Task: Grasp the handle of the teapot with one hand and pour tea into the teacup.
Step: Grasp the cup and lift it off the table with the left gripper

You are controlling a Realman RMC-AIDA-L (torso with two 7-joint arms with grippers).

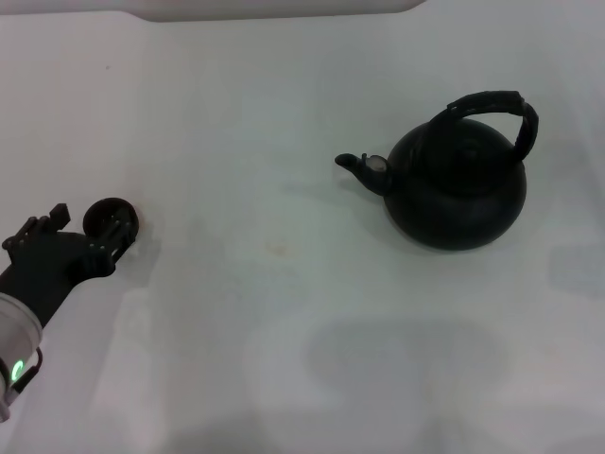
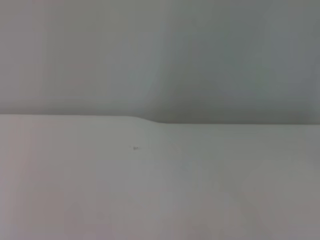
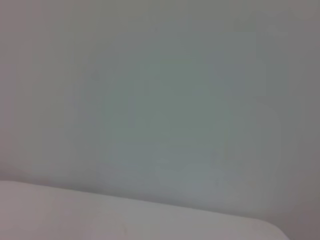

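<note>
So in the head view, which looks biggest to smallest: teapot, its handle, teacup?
1. Teapot, clearly largest.
2. Handle.
3. Teacup, smallest, partly hidden by the left end effector.

The left arm reaches in low, its pincer (image 1: 112, 230) spread apart.

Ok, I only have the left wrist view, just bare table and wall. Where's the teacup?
Observer: The teacup sits on the left side of the table in the head view, right at the left gripper.
Operator: And the teapot?
Observer: The teapot stands upright far to the right, well apart from the cup, its spout pointing left toward the cup's side.
Operator: Anything holding the handle?
Observer: No, the handle arches free over the pot; the right gripper shows in no view.
</note>
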